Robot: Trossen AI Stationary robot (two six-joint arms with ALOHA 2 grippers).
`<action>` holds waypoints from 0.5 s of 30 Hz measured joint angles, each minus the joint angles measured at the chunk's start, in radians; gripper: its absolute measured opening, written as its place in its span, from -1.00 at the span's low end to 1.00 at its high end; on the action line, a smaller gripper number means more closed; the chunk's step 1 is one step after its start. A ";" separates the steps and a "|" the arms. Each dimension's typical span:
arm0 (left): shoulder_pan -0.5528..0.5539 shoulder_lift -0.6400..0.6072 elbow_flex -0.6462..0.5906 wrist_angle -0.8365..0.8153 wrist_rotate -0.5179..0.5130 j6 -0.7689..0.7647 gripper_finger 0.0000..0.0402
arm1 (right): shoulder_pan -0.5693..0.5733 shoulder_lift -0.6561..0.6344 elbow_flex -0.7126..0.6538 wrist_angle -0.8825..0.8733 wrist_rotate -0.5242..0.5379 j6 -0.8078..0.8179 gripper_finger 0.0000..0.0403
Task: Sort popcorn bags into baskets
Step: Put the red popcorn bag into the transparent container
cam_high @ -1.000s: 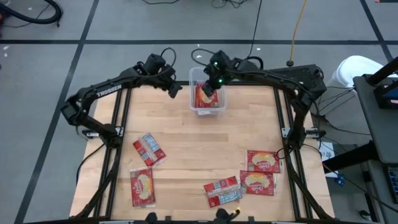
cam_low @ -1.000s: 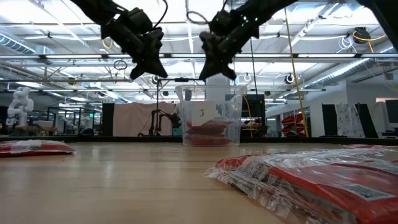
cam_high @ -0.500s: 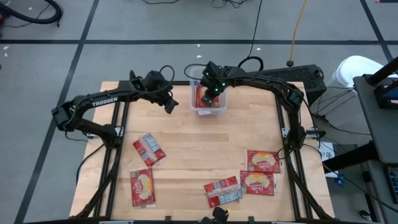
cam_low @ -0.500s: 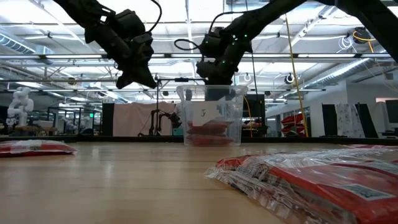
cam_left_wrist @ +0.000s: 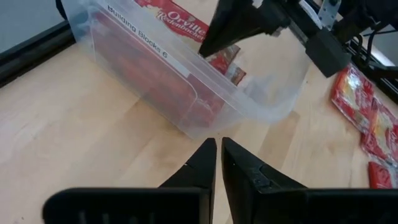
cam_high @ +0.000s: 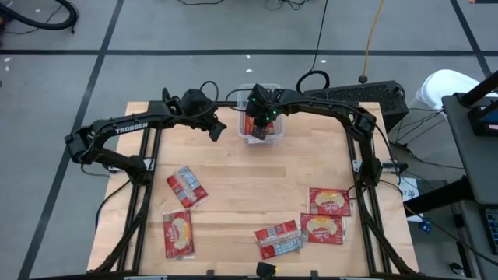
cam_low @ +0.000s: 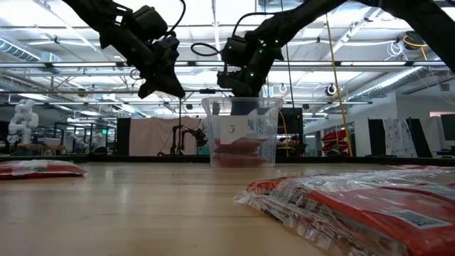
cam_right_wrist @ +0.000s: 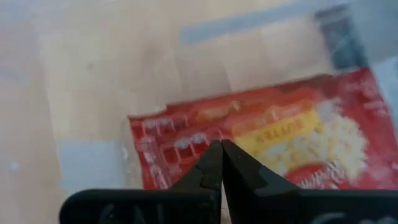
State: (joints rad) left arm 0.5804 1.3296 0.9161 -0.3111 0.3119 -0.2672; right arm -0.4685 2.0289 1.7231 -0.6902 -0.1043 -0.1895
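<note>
Since a second ago the right gripper (cam_high: 260, 129) has come further over the tub (cam_high: 277, 134), and the left gripper (cam_high: 215, 132) has swung down and away from it to hang over bare table (cam_high: 241, 187) just beside the tub's left side. Seen from the right wrist, the right jaws are pressed together with nothing between them, pointing down at a red popcorn bag (cam_right_wrist: 261, 143) lying in the tub. From the left wrist the left jaws stand almost together with only a thin slit between them, holding nothing, aimed at the near wall of the tub, which carries a white label strip.

Five more popcorn bags lie on the near half of the table. On the left, one (cam_high: 187, 187) shows its grey-white back and one (cam_high: 178, 234) lies face up closer to the front edge. On the right, two (cam_high: 329, 201) (cam_high: 322, 229) lie face up, touching, and one (cam_high: 278, 239) just left of them shows its grey-white back
</note>
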 joint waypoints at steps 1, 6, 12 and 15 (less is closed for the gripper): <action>0.000 0.000 0.000 0.000 0.000 0.000 -0.85 | 0.000 0.004 0.001 0.000 -0.006 -0.004 -1.00; -0.001 0.000 0.000 0.001 0.000 -0.005 -0.92 | -0.003 0.021 0.003 -0.002 -0.025 -0.008 -1.00; -0.004 0.000 0.000 0.003 0.000 -0.009 -0.98 | -0.007 0.023 0.003 0.016 -0.045 -0.059 -1.00; -0.004 0.000 0.000 0.003 0.000 -0.009 -0.96 | -0.007 0.023 0.002 0.039 -0.038 -0.090 -1.00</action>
State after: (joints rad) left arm 0.5762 1.3300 0.9161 -0.3084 0.3119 -0.2761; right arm -0.4755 2.0518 1.7256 -0.6517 -0.1425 -0.2800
